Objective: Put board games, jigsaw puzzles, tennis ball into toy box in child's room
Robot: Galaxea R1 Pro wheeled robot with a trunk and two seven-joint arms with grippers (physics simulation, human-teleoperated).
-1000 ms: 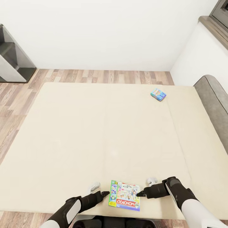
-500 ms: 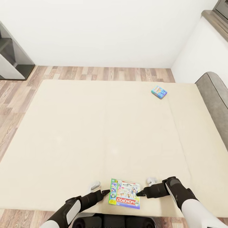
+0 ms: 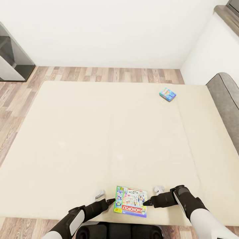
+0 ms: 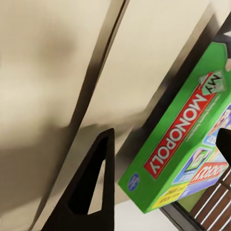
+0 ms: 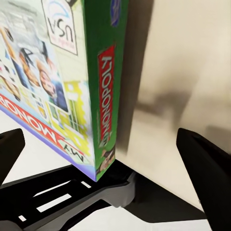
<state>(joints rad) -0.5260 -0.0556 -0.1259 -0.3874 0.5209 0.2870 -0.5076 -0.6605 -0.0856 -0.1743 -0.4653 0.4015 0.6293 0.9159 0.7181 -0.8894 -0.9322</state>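
Head view, Monopoly box [image 3: 130,206] flat, title edge toward robot, lying between both open grippers.

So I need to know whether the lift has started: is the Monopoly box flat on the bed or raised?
Flat on the bed. The Monopoly box casts a shadow on the bed in both wrist views, lying unheld between the left gripper and right gripper.

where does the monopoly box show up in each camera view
Head view: Monopoly box at bottom centre, at the bed's near edge, between the two end effectors.
Left wrist view: Monopoly box at right, green side with the red logo facing the camera.
Right wrist view: Monopoly box at upper left, cover art and green edge.
Shared landmark: the red MONOPOLY lettering.
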